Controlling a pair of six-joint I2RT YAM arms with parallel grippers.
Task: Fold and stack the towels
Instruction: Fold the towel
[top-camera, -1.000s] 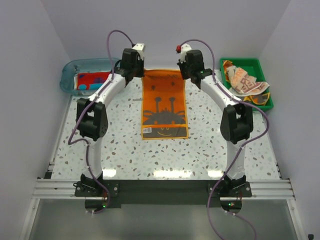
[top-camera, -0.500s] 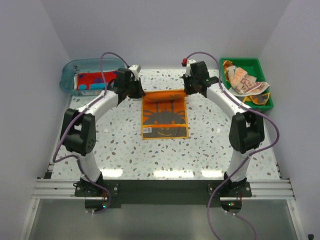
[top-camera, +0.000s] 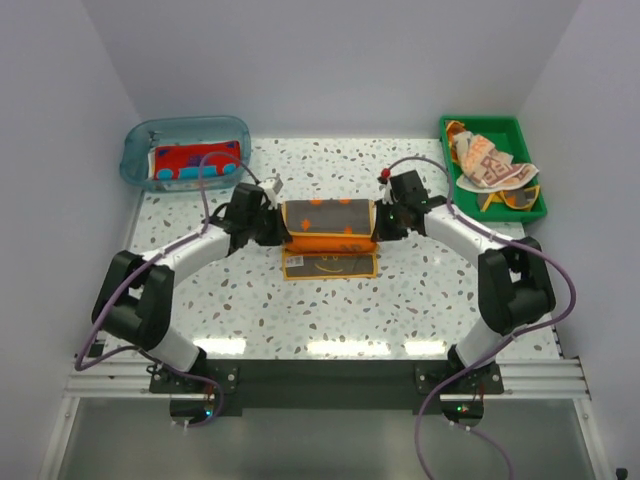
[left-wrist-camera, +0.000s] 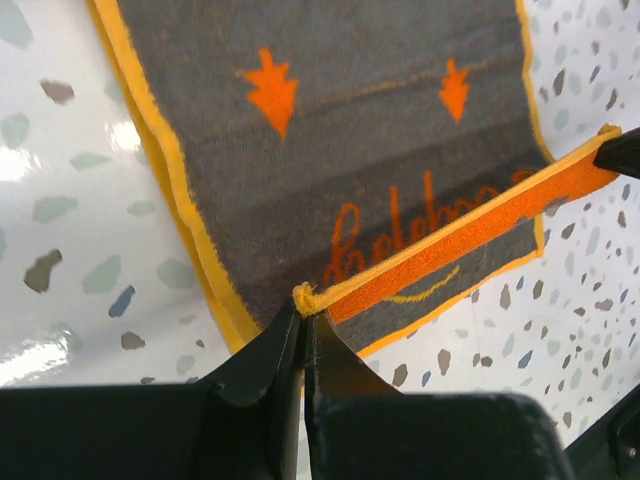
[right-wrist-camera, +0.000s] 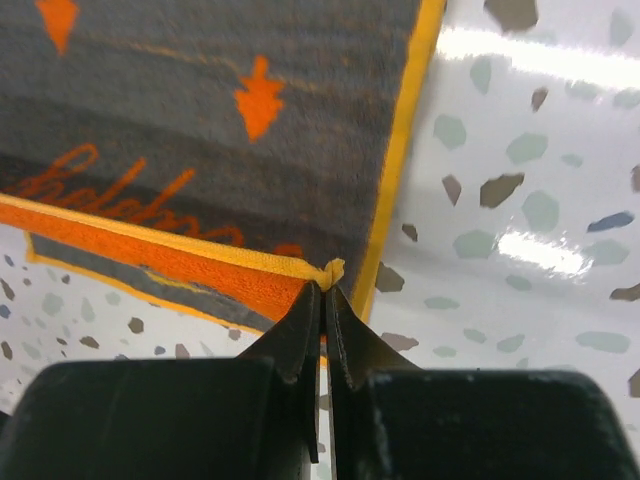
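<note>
Orange towel (top-camera: 328, 228), yellow-hemmed, at the centre of the speckled tabletop (top-camera: 420, 290): near part lies flat, far part is raised and bent over it, grey reverse showing. Writing: orange cursive script on the grey side, seen in both wrist views, cut off by the lifted hem and not readable; white tag (top-camera: 291, 263) at the near left corner, too small to read. Left hand (left-wrist-camera: 303, 308): fingers pressed together on the towel's left corner. Right hand (right-wrist-camera: 325, 290): pinched tight on its right corner. Top view alone shows a red-and-teal towel (top-camera: 190, 162) in the clear blue tub (top-camera: 135, 150) and a peach-patterned towel (top-camera: 490, 160) in the green tray (top-camera: 510, 125).
</note>
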